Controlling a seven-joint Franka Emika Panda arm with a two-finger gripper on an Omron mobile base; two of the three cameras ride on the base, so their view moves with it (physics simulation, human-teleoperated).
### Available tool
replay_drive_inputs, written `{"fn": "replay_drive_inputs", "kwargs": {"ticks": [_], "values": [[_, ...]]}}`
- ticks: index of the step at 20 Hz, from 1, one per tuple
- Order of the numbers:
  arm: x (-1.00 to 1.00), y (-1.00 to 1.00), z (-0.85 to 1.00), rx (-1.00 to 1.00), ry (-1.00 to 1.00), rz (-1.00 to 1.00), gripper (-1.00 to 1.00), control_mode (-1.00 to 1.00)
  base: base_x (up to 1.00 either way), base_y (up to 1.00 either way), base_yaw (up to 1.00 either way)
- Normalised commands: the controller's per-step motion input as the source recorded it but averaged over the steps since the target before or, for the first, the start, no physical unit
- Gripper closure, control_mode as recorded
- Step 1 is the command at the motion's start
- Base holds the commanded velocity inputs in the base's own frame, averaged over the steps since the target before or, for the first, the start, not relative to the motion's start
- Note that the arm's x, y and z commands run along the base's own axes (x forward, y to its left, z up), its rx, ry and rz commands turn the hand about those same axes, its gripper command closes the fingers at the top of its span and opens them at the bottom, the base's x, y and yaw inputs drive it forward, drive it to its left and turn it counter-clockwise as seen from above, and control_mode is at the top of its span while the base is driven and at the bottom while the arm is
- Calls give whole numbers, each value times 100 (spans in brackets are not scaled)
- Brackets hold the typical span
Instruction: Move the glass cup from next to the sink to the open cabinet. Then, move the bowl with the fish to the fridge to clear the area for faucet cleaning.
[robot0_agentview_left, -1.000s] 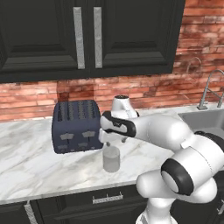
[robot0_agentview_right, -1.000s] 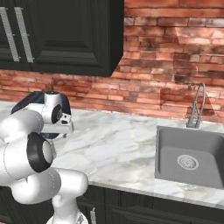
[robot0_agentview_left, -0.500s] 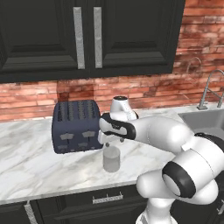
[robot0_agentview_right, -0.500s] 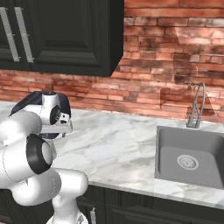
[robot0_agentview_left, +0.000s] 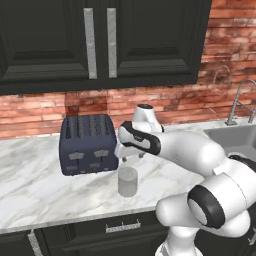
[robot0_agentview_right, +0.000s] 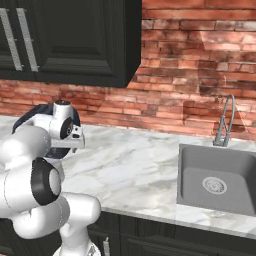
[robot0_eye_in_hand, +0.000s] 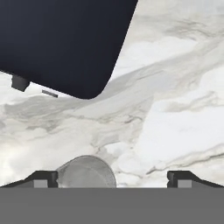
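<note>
While the gripper (robot0_agentview_left: 126, 159) hangs over the glass cup (robot0_agentview_left: 127, 181) | jaws spread wide, holding nothing | cup upright beside toaster (robot0_agentview_left: 88, 144), offset toward one fingertip (robot0_eye_in_hand: 43, 178)

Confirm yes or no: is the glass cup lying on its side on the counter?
No, the glass cup stands upright on the white marble counter, just in front of the toaster.

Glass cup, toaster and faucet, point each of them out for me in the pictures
glass cup (robot0_agentview_left: 127, 181), left base view, on its translucent side wall.
toaster (robot0_agentview_left: 88, 145), left base view, on its dark blue front face.
faucet (robot0_agentview_right: 224, 120), right base view, on its curved silver neck.
</note>
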Motion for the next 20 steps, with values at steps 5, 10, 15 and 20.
{"fn": "replay_drive_inputs", "kwargs": {"ticks": [5,10,15,20], "values": [[-59,-8,-11,1,0,0,-100,-100,0,0,0],[-2,8,-9,-1,0,0,-100,-100,0,0,0],[0,0,-20,-1,0,0,-100,-100,0,0,0],[0,0,-37,-2,0,0,-100,-100,0,0,0]]}}
